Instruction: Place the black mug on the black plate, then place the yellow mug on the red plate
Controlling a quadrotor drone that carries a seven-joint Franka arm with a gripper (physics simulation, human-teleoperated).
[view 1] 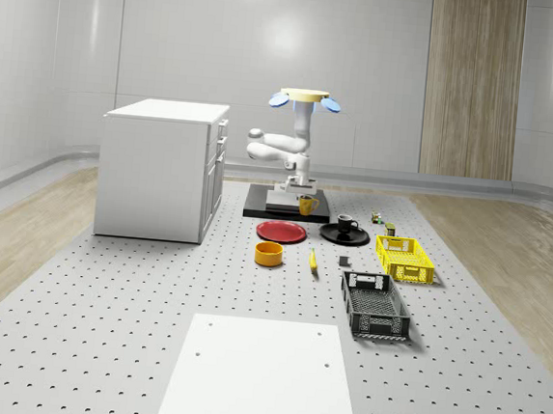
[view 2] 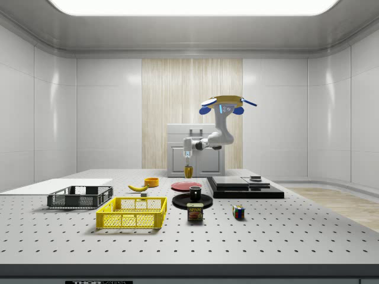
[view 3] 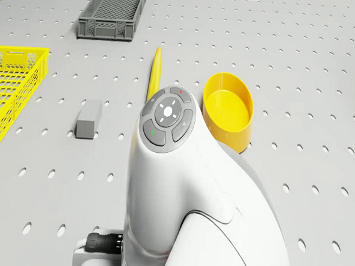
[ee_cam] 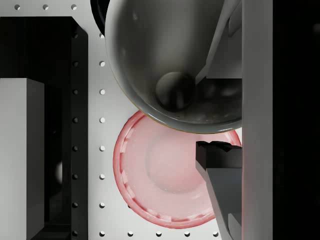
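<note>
Already the first half looks done from where I sit: the black mug (view 1: 348, 222) stands upright on the black plate (view 1: 332, 234), near the middle of the table (view 1: 100, 347).

What I am on now is the second half. My drone (view 1: 305, 98) hovers over the dark platform (view 1: 257, 209) at the far side of the table, and the arm reaches down from it. The gripper (view 2: 188, 157) is clamped on the yellow mug's (view 1: 307, 205) rim; in the wrist view one finger (ee_cam: 220, 160) sits beside the mug's wall and the mug hangs upright, lifted off any surface.

Looking along the gripper, I see the red plate (ee_cam: 165, 175) below and off to one side, partly covered by the mug. In the side view the mug hangs clear above that plate, not yet touching it.

So what is left, as I judge it, is moving the mug across and down onto the red plate, letting go and pulling away. The yellow bowl (view 3: 227, 109) and banana (view 3: 154, 71) nearby play no part.
</note>
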